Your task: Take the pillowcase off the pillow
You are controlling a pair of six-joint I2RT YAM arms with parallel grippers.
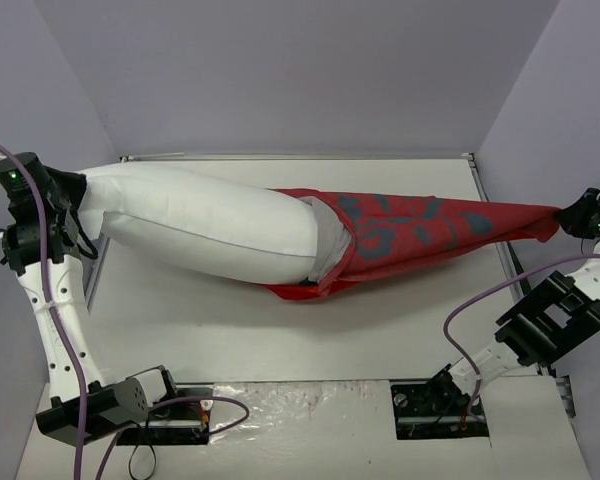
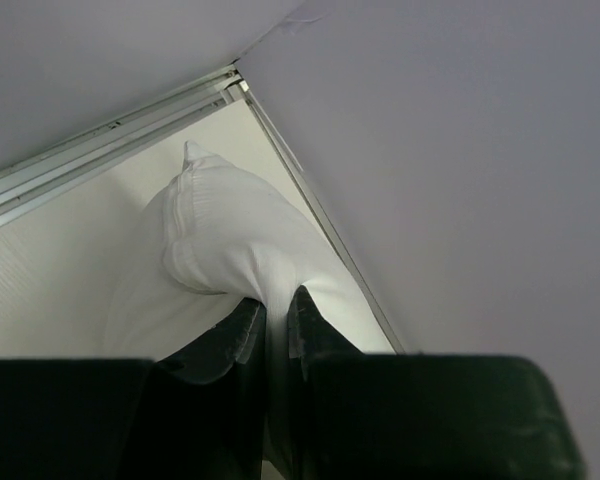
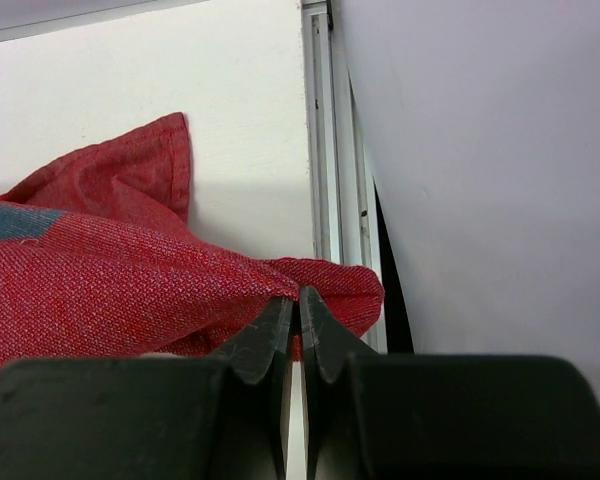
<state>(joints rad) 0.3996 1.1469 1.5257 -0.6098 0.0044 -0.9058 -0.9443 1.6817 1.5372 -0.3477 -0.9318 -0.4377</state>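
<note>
Pillowcase [image 1: 412,236] holds just one end of the pillow [image 1: 210,225]; we clamp our left pincer [image 2: 277,305] on bare pillow, our right pincer [image 3: 298,303] on red fabric.

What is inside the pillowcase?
One end of the pillow shows in the pillowcase mouth; the rest lies outside. How far it reaches inside is hidden by fabric.

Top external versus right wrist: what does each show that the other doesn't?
Only top external: the white pillow, more than half out of the pillowcase, its left end held by the left hand. Only right wrist: close up, the right hand shut on a bunched fold, with the cloth's weave visible. Both: the right hand pinching the pillowcase's end.
</note>
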